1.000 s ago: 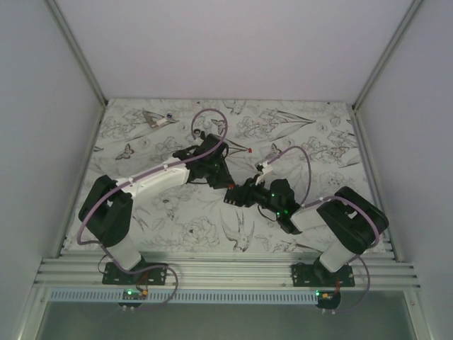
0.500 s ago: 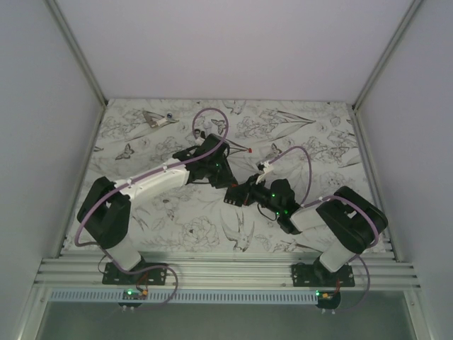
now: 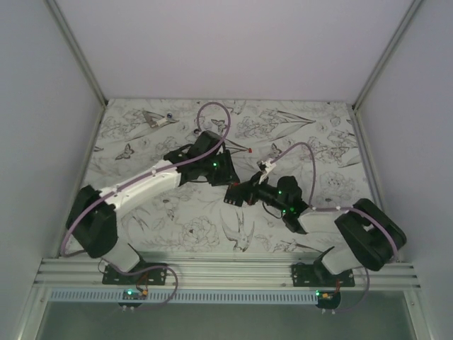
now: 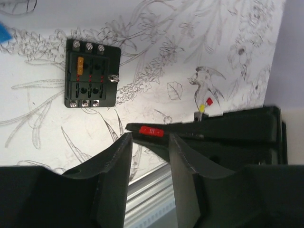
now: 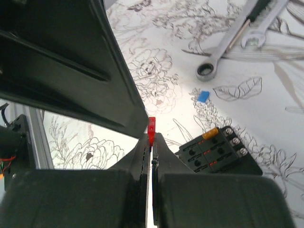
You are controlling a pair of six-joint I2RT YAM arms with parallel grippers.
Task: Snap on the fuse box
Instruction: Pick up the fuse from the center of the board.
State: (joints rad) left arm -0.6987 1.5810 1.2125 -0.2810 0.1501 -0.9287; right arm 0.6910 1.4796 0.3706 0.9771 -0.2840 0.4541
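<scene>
While the right hand (image 5: 151,141) pinches a red fuse (image 5: 151,125) at its fingertips, the left hand (image 4: 149,142) stands spread just beside that fuse, holding nothing; the fuse box (image 4: 90,73) lies flat on the tabletop (image 4: 190,47), apart from both

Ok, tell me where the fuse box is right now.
The fuse box lies flat on the floral cloth: lower right in the right wrist view, beside the right gripper pinching a red fuse, and upper left in the left wrist view.
</scene>
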